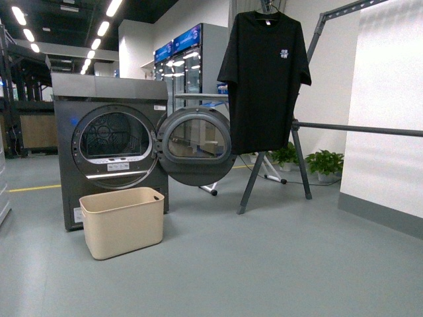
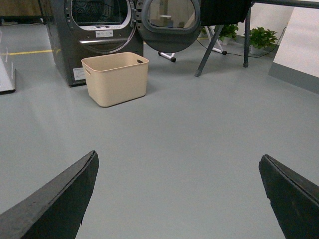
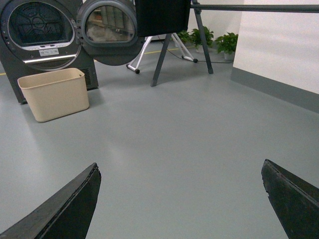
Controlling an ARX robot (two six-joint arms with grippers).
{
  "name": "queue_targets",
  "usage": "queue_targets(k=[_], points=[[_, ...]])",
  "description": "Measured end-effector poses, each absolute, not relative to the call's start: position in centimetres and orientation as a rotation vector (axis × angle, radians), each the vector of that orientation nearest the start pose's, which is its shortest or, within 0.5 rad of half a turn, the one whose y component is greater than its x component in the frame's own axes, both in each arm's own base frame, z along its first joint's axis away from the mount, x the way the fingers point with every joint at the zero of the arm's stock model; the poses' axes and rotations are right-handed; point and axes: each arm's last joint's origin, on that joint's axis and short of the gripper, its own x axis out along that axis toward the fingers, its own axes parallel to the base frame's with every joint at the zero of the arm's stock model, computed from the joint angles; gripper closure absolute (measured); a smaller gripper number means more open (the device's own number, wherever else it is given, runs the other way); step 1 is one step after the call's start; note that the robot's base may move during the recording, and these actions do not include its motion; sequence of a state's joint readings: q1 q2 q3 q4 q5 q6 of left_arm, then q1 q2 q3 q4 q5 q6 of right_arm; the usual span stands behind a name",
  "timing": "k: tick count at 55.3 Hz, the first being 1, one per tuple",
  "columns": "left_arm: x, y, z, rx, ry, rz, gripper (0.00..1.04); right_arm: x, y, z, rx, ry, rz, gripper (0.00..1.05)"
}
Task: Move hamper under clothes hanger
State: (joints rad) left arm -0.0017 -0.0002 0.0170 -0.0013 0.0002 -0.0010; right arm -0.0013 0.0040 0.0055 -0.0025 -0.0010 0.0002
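Note:
The beige hamper (image 1: 123, 221) stands on the grey floor in front of the dark grey dryer (image 1: 109, 142), whose round door (image 1: 195, 146) hangs open. It also shows in the left wrist view (image 2: 115, 78) and the right wrist view (image 3: 54, 93). The clothes hanger (image 1: 299, 129) stands to the right, with a black T-shirt (image 1: 263, 79) hanging from it and its slanted legs on the floor. My left gripper (image 2: 178, 162) and right gripper (image 3: 180, 167) are open and empty, well short of the hamper. Neither arm shows in the front view.
A white wall with a grey skirting (image 1: 386, 119) runs along the right. Potted plants (image 1: 325, 163) stand behind the hanger's legs. Glass-fronted cabinets (image 1: 188, 63) stand at the back. A yellow floor line (image 1: 30, 188) lies left of the dryer.

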Motion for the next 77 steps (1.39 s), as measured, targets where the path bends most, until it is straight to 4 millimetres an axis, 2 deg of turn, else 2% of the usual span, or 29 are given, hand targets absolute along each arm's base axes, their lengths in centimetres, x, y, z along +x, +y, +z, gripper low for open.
queue_targets(k=[77], points=[[9.66, -0.02, 16.93, -0.001, -0.016, -0.002, 0.07, 9.76, -0.01, 16.48, 0.001, 0.001, 0.0, 0.08]])
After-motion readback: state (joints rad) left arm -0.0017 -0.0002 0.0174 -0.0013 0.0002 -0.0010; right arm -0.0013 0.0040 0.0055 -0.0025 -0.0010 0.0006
